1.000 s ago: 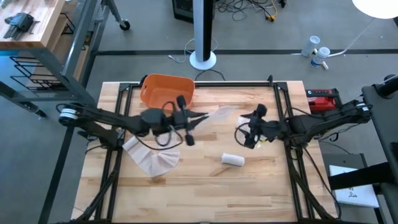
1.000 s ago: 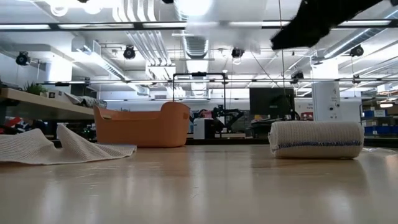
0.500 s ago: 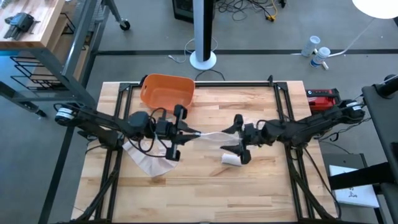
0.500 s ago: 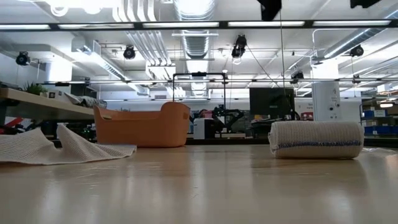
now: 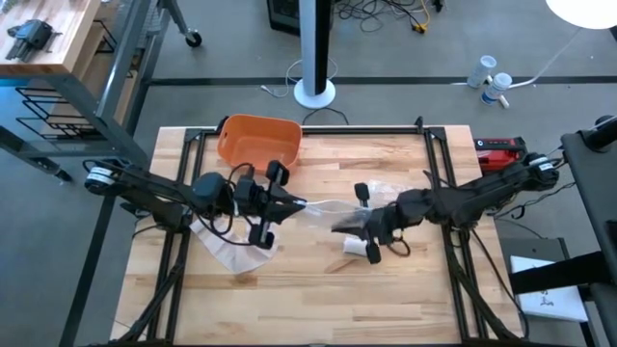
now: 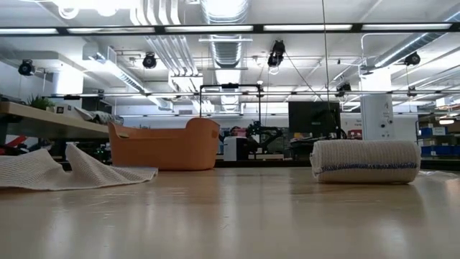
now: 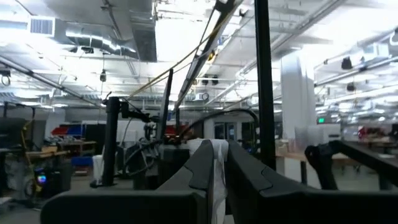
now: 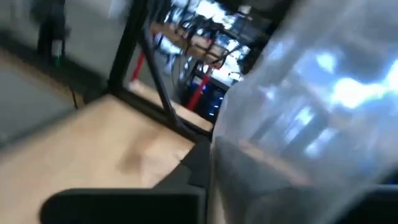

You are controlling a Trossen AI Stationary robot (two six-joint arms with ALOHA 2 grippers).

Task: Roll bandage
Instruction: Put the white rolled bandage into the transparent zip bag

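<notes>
Right hand [image 5: 369, 231] has dropped nearer, gripping clear wrap [image 5: 333, 214] held taut with left hand [image 5: 285, 204]; rolled bandage [image 5: 360, 247] just beside right hand

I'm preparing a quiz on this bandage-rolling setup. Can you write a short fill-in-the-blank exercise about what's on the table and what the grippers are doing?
1. The basket at the table's far edge is ____ in colour.
2. The left gripper is shut on a thin ____ strip.
3. The rolled bandage lies on its ____ on the table.
4. The loose mesh bandage lies beneath the ____ arm.

Missing words: orange; white; side; left
</notes>
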